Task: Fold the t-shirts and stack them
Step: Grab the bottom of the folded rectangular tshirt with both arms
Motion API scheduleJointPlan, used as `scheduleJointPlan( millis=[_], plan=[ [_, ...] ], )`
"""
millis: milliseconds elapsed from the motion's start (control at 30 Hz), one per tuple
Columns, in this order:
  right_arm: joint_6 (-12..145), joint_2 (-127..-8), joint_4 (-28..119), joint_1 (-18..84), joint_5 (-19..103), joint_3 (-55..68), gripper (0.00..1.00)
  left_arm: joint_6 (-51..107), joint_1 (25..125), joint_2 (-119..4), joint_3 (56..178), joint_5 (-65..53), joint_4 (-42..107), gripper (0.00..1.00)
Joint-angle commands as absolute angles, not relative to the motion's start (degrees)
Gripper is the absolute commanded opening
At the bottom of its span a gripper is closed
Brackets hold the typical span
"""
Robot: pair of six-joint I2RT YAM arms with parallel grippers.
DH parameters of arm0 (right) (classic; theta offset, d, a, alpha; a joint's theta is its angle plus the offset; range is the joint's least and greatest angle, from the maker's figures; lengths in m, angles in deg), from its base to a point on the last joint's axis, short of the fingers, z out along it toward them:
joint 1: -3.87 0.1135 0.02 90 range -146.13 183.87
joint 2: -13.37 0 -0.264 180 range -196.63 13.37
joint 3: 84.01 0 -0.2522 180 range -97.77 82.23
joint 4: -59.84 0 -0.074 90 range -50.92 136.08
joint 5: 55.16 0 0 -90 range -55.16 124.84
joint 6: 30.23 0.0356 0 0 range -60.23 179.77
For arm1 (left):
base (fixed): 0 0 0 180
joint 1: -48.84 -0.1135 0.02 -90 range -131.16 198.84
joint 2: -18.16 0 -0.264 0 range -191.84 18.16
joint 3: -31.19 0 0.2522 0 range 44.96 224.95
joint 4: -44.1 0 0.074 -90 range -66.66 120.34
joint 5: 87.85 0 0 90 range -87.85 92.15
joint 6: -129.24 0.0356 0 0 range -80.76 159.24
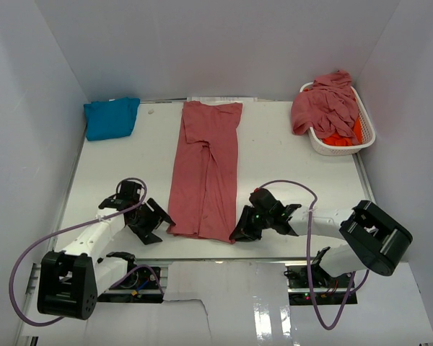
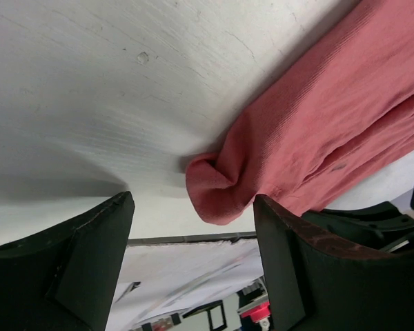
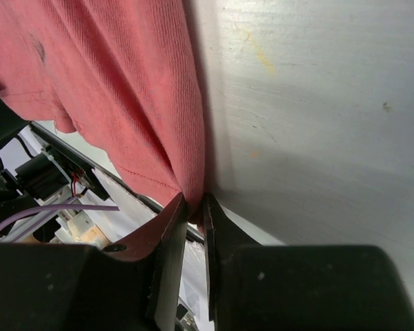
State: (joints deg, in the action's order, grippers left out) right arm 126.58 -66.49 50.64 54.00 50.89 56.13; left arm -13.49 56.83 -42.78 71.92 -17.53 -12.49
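One rose t-shirt [image 1: 206,173] lies lengthwise on white table [image 1: 289,151], pale walls [image 1: 216,43] around.

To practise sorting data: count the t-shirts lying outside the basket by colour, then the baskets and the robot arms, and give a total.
rose-red t-shirt: 1
turquoise t-shirt: 1
white basket: 1
robot arms: 2, the left arm and the right arm
Total: 5
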Motion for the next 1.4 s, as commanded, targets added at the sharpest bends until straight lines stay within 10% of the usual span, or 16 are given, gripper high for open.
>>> scheduleJointPlan(
  millis=[0,1367],
  plan=[
    [125.2,-64.9,49.5,53.7,51.4,55.0,0.21,-18.2,56.6,-40.6,73.9,-18.1,-11.4,0.81],
    [120.9,-62.6,48.9,48.9,54.6,56.9,0.27,-63.2,55.6,-35.8,65.6,-14.1,-17.6,0.60]
  ],
)
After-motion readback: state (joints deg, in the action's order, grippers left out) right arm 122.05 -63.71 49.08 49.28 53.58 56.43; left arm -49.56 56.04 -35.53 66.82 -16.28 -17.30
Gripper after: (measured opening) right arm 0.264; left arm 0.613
